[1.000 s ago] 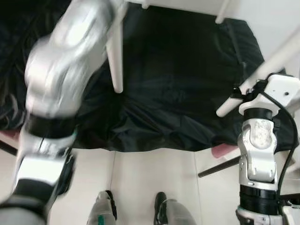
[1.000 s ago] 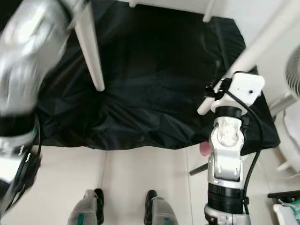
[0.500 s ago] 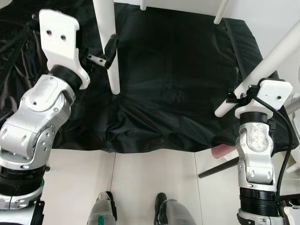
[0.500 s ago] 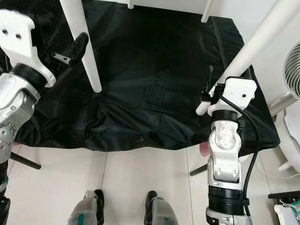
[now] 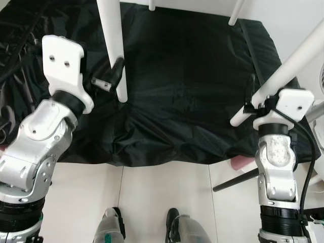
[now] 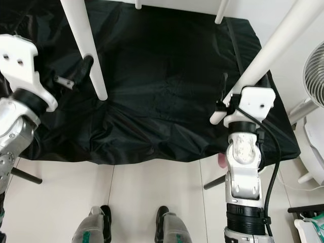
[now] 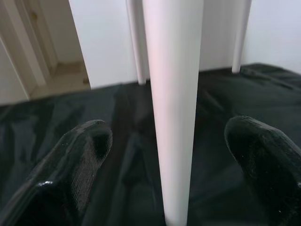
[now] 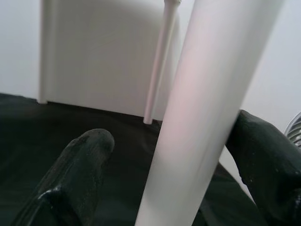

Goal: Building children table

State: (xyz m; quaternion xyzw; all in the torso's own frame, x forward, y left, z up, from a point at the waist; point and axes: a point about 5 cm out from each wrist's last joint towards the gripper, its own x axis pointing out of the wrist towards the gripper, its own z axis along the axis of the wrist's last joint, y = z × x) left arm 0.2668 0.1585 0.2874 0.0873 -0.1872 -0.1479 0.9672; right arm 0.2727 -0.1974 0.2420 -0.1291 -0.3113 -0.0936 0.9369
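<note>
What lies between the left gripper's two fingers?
A white table leg stands between the fingers of the left gripper, with gaps either side, in the left wrist view.

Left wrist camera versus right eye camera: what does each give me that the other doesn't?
Left wrist view: a doorway behind the sheet, and clear gaps between the near left table leg and both left gripper fingers. Right eye view: the right gripper at the near right table leg, a fan, and the robot's feet. Both: the left leg, the black sheet and the far legs.
</note>
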